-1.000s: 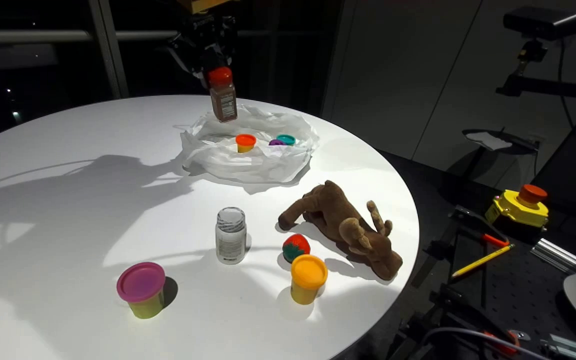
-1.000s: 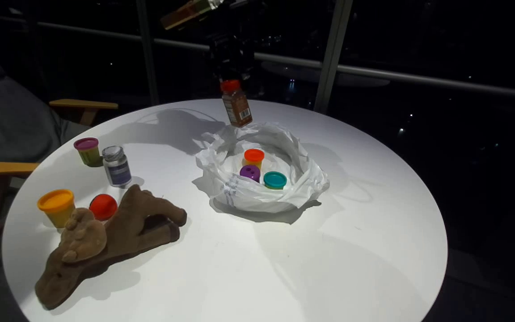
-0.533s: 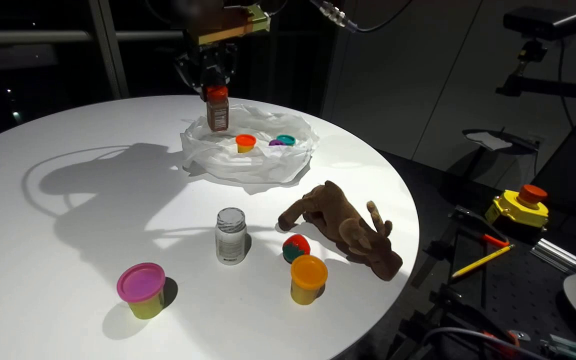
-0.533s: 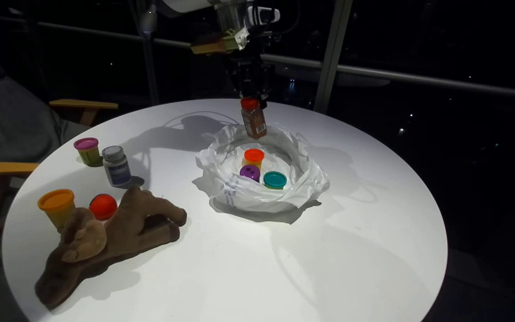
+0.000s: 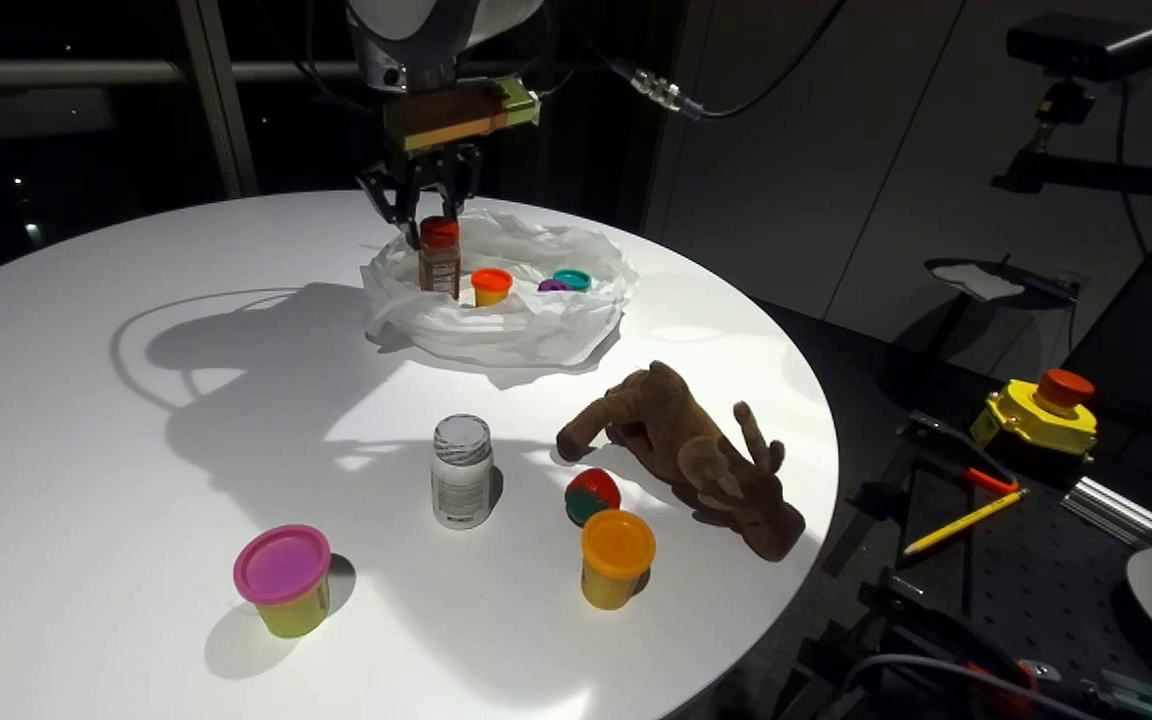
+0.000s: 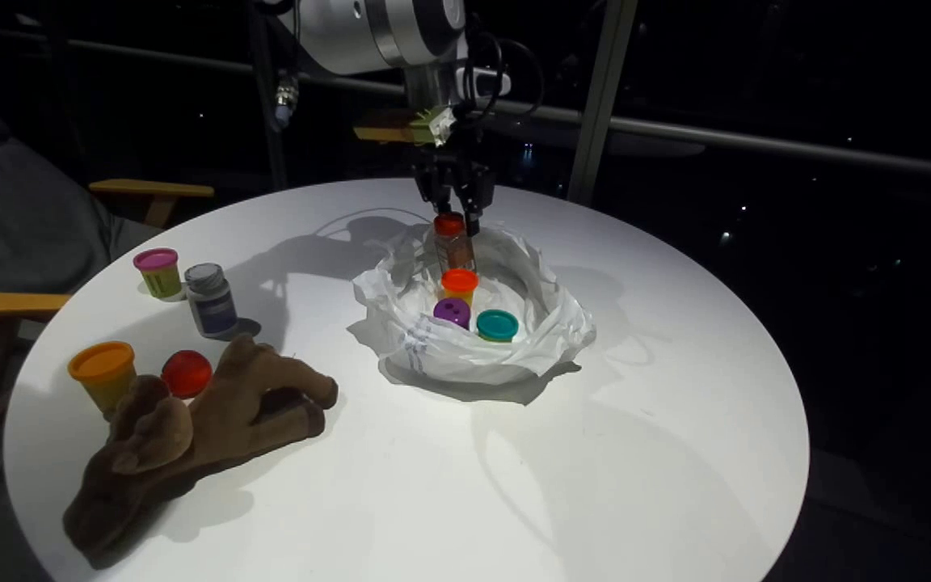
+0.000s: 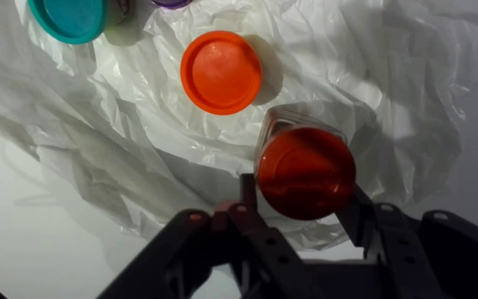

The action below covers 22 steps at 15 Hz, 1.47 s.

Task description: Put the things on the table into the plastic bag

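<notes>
Fingers (image 7: 248,189) of the gripper (image 7: 302,192) sit to either side of the lid of the red-lidded jar (image 5: 439,260), clasping it at its top. The jar stands close to upright within the rim of the plastic bag (image 6: 478,365); its foot is partly hidden in both exterior views, so whether it touches the bottom of the bag I cannot tell. Just beside the jar in the bag is a red-orange-lidded tub (image 7: 221,74), and farther from the jar are a teal-lidded tub (image 7: 73,18) and a purple object (image 6: 452,311) with dark dots — these two near each other. The bag lies open and crumpled on the round white table (image 6: 643,453). Outside the bag, five things are on the table: a grey bottle (image 6: 212,305) with a purple label, upright; a pink-lidded cup (image 5: 286,580), upright; an orange cup (image 5: 618,560), upright too; near it a red ball (image 5: 593,497) patched with green; and a brown plush animal (image 5: 671,420) lying beside the ball — its legs nearer the bag than its head. Off the table, in an exterior view, are a yellow box (image 5: 1026,412) topped with a red button (image 5: 1066,388) and a yellow pencil (image 5: 966,522); in an exterior view a grey chair (image 6: 13,210) stands near the table's edge.
</notes>
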Each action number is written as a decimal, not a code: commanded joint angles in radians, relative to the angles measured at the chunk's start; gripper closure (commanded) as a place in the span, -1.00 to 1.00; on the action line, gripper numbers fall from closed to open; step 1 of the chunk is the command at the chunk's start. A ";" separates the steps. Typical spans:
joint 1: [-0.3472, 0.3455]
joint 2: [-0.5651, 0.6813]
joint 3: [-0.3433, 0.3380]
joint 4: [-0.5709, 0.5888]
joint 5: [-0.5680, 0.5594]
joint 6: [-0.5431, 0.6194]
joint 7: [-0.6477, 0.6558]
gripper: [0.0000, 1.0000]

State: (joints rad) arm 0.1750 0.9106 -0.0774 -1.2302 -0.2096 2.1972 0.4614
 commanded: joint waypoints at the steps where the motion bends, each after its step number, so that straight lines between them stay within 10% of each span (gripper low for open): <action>1: 0.002 0.009 -0.006 0.040 0.029 0.015 -0.024 -0.64; 4: 0.020 -0.037 -0.012 0.014 0.019 0.033 -0.006 -1.00; 15: 0.140 -0.280 0.123 -0.216 0.033 -0.303 -0.100 -1.00; 22: 0.128 -0.364 0.189 -0.487 0.015 -0.171 -0.258 -1.00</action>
State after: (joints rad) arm 0.3220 0.6374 0.0877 -1.5682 -0.2027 1.9526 0.2833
